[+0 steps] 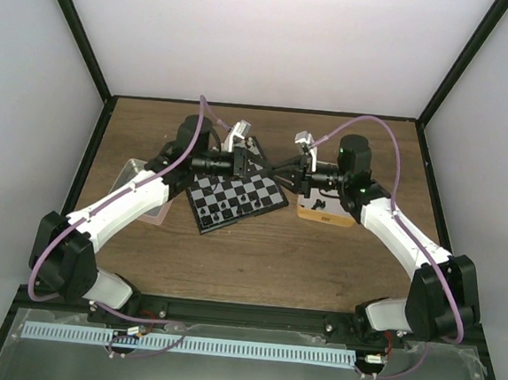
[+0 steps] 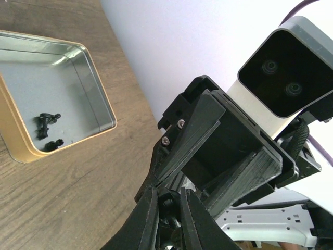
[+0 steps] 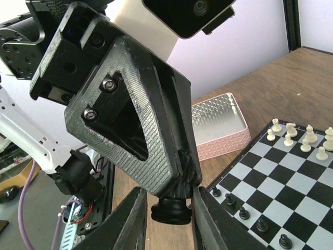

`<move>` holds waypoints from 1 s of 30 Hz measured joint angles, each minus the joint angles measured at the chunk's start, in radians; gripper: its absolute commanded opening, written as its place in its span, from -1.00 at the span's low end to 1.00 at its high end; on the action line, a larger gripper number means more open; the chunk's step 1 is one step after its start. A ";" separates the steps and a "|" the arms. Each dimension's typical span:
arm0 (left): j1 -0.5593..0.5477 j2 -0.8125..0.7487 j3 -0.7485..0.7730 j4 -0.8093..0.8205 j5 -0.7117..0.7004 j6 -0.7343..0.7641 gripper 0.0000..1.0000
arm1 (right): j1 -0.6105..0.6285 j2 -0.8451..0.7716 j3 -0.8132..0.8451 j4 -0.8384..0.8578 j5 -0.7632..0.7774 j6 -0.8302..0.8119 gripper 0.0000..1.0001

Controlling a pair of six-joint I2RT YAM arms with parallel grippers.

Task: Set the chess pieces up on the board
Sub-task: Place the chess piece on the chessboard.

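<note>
My two grippers meet tip to tip above the right corner of the board. My left gripper is shut on the upper part of a black chess piece. My right gripper is open, its fingers flanking the piece's round base, with a thin gap on one side. On the board a row of black pawns stands along the near edge and white pieces along the far edge. A few loose black pieces lie in the gold tin.
A pink tin with a patterned floor sits on the wood left of the board. The gold tin sits right of the board under the right arm. Black frame posts edge the table.
</note>
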 measured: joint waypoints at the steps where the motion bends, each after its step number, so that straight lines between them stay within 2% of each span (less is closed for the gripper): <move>1: 0.000 0.001 0.000 -0.002 -0.005 0.006 -0.92 | 0.002 0.000 0.003 -0.011 0.005 -0.009 -0.29; 5: -0.003 0.001 0.004 -0.037 -0.035 0.055 -0.92 | 0.011 0.002 0.013 -0.039 0.026 -0.016 0.28; 12: -0.008 0.001 0.031 -0.203 -0.205 0.209 -0.92 | 0.018 -0.011 -0.002 -0.009 0.130 0.027 0.68; 16: -0.009 0.002 0.042 -0.303 -0.364 0.299 -0.92 | 0.018 -0.081 -0.103 0.050 0.256 0.088 0.73; 21: -0.014 0.036 0.060 -0.385 -0.564 0.384 -0.92 | 0.018 -0.162 -0.178 0.068 0.509 0.176 0.73; 26: -0.038 0.170 0.135 -0.443 -0.735 0.431 -0.92 | 0.018 -0.186 -0.201 0.075 0.750 0.259 0.74; 30: -0.071 0.298 0.228 -0.468 -0.827 0.455 -0.92 | 0.015 -0.197 -0.245 0.064 0.886 0.320 0.76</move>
